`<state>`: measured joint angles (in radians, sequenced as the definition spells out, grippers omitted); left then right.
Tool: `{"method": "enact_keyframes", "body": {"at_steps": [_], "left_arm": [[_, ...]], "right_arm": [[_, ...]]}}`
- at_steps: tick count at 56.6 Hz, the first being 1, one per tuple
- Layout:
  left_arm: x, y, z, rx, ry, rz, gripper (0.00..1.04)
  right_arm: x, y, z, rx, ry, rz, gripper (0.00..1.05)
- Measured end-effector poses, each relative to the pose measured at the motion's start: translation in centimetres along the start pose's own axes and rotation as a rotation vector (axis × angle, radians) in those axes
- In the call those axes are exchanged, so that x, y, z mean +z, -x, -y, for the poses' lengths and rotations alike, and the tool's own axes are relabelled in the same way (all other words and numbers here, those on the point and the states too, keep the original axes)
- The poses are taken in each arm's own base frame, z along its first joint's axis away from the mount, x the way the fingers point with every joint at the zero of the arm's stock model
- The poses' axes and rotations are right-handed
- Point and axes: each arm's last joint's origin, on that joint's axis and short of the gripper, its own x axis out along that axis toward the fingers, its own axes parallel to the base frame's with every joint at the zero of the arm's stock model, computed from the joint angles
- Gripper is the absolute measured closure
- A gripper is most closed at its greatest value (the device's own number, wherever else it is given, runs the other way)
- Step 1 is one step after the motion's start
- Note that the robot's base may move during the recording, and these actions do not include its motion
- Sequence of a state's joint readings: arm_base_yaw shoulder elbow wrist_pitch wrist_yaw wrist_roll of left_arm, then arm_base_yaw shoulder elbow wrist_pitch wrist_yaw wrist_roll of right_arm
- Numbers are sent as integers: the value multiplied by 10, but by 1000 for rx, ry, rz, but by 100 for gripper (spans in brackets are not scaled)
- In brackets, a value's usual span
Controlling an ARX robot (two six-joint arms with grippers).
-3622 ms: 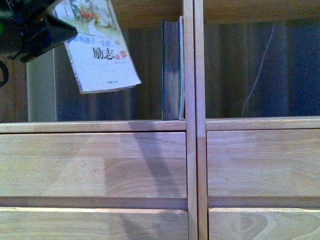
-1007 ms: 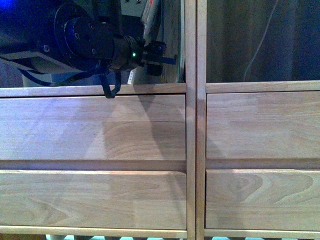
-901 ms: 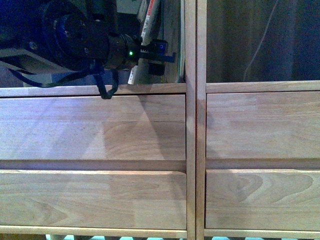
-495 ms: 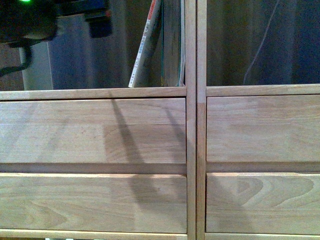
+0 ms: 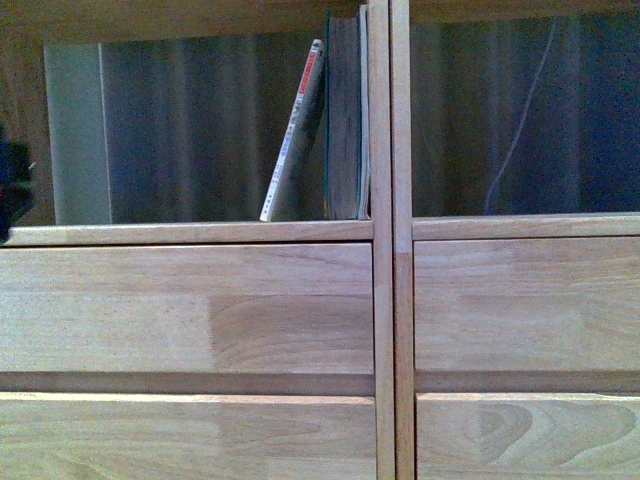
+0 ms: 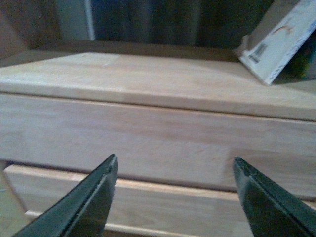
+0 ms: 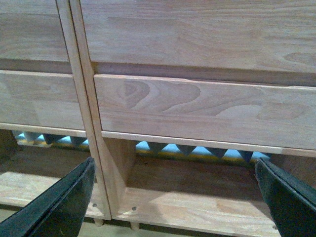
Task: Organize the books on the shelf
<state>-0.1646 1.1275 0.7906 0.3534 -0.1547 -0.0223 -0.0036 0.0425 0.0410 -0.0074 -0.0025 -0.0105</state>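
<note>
Two books sit in the shelf (image 5: 190, 232) compartment: the teal book (image 5: 344, 120) upright against the divider (image 5: 380, 120), and the thin paperback (image 5: 292, 135) leaning on it, probably since it's too floppy to stand alone. My left claw (image 6: 175, 197) is spread wide, holding nothing, out front. Right claw (image 7: 175, 197) also gapes, down by the lower panels.
</note>
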Motion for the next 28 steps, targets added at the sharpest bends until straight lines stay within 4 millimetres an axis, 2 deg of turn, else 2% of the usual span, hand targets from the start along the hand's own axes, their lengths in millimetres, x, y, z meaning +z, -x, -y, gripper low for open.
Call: {"method": "enact_keyframes", "body": {"at_steps": [6,8,20,22,28], "left_arm": [[-25,19,-8,4,-5,0,58],[-32,24,-10,2,-7,-2,63],[-73,54,-21,6,-13,-20,101],[-77,58,-23,6,-15,-20,102],[-96,75,-30,-20,-15,-25,102]], "right_arm": [[0,0,0,1,0,0,7],[-1,0,0,0,-1,8,11],[-6,1,0,0,-3,11,46],[-6,1,0,0,-3,12,51],[-6,1,0,0,-3,13,79]]}}
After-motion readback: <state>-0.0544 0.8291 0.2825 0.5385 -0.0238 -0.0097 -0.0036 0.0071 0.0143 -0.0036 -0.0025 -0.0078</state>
